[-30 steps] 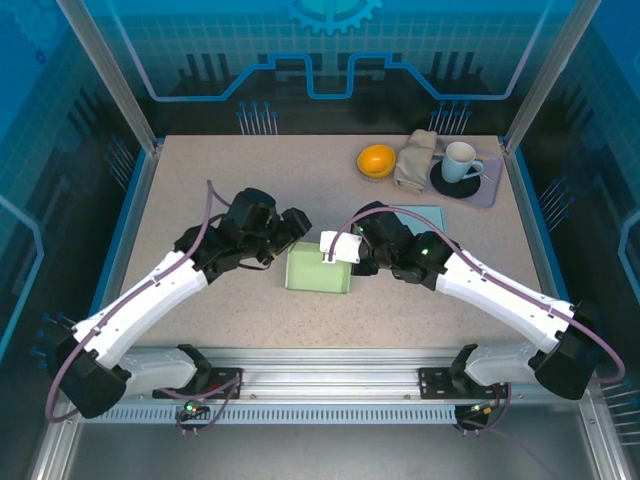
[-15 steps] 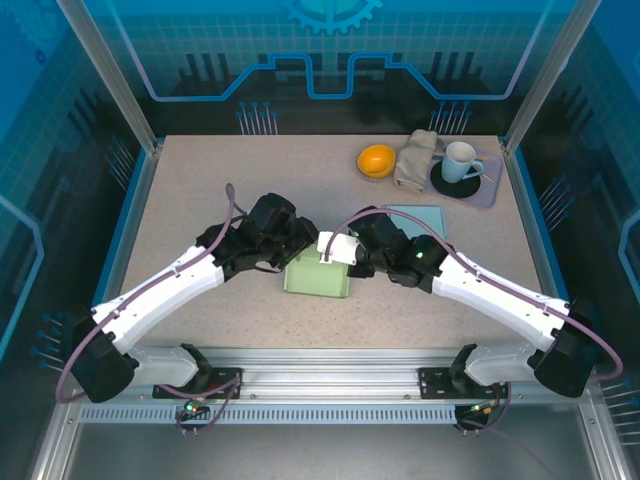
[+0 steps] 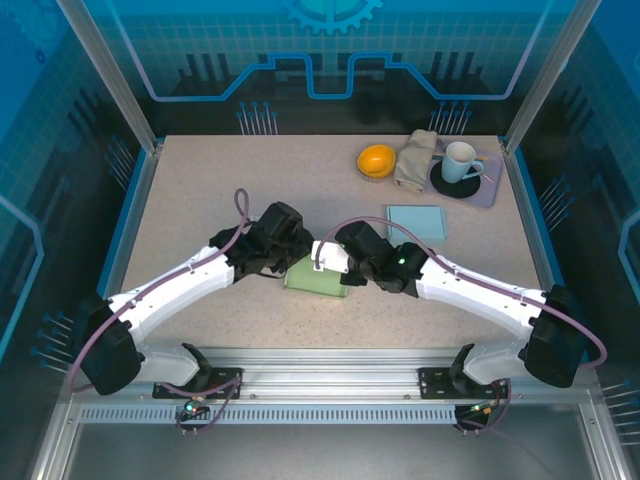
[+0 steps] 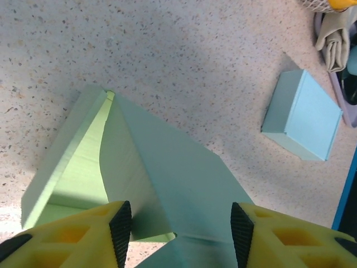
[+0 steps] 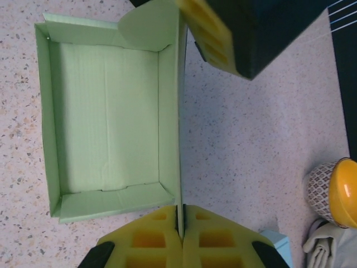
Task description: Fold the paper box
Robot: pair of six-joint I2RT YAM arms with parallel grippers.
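Note:
The green paper box lies mid-table as an open tray with its lid panel standing up along one long side. My right gripper is shut on the near end of that upright panel, seen edge-on between its yellow fingers. It reaches the box from the right. My left gripper comes from the left with its jaws apart on either side of the lid's fold. Its black pads stand clear of the paper. One left finger shows above the box's far corner.
A closed light-blue box lies behind the right arm and appears again. At the back right stand an orange bowl, a folded cloth and a mug on a purple tray.
My left arm has swung right onto the box and its jaws have narrowed. The right arm has moved a little lower, still holding the lid panel.

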